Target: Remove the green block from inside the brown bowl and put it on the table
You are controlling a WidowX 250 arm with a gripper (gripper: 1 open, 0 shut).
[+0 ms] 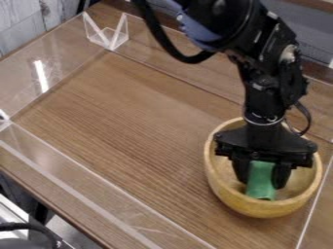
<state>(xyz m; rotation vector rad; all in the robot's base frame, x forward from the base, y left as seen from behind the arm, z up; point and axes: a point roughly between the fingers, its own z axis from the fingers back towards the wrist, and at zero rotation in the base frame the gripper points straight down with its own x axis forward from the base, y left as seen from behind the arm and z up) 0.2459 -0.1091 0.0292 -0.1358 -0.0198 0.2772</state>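
Observation:
The brown bowl (231,191) sits at the table's (130,117) near right corner. Inside it stands the green block (262,182), tilted upright between the fingers of my black gripper (266,177), which reaches straight down into the bowl. The jaws are shut on the green block, one finger on each side of it. The block's lower end is still below the bowl's rim. The arm rises from the bowl toward the top of the view.
Low clear plastic walls (53,58) edge the tabletop. A small clear plastic stand (107,32) sits at the far left. The wood-grain surface stretches to the left of the bowl.

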